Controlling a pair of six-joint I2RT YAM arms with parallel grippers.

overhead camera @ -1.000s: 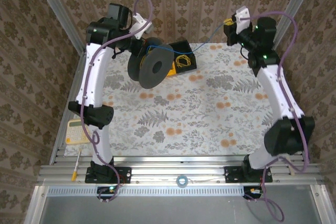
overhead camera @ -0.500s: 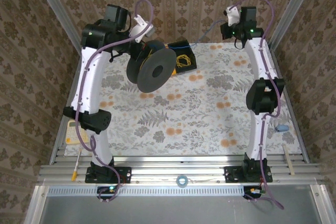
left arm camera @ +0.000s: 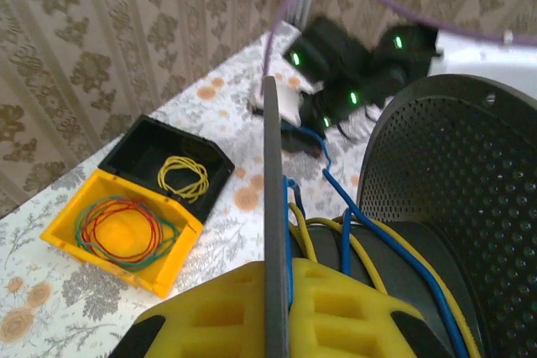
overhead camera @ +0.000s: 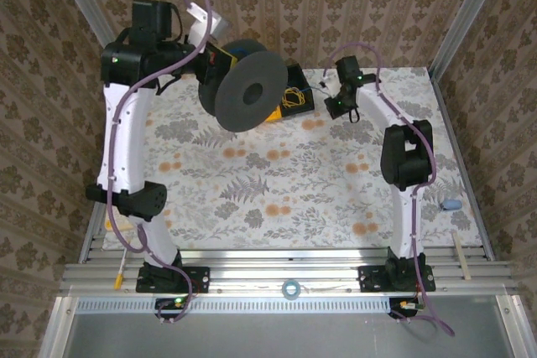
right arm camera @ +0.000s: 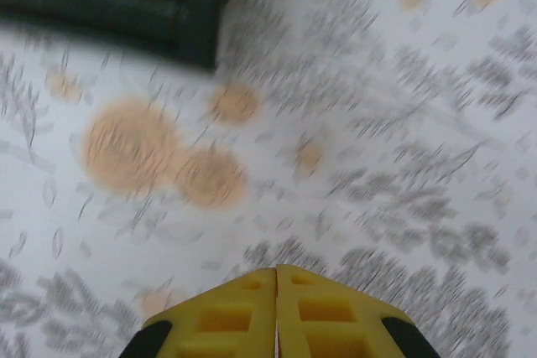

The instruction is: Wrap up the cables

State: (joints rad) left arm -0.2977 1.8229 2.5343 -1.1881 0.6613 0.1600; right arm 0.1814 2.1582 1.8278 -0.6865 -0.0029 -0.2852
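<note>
**A:** Two cables on the hub already. How far along is the wrapping?

**B:** Partway, I'd judge. The left gripper (left arm camera: 274,282) has its fingers clamped on one flange of the dark spool (left arm camera: 436,190). Just beyond the fingertips, the blue cable (left arm camera: 334,190) and the yellow cable (left arm camera: 304,236) lie round the hub in a few loose turns.

**A:** What's left?

**B:** The blue one leaves the hub and runs on ahead of those fingers toward the right gripper (right arm camera: 276,287), so that stretch is not yet wound. Off to the fingers' left sits a yellow bin (left arm camera: 159,270) of red and green coils. Past it is a black bin (left arm camera: 134,144) holding a yellow coil (left arm camera: 185,175).

**A:** And the right fingers?

**B:** Pressed together above the floral tablecloth (right arm camera: 377,123). I cannot tell whether the blue cable is pinched between them.
</note>
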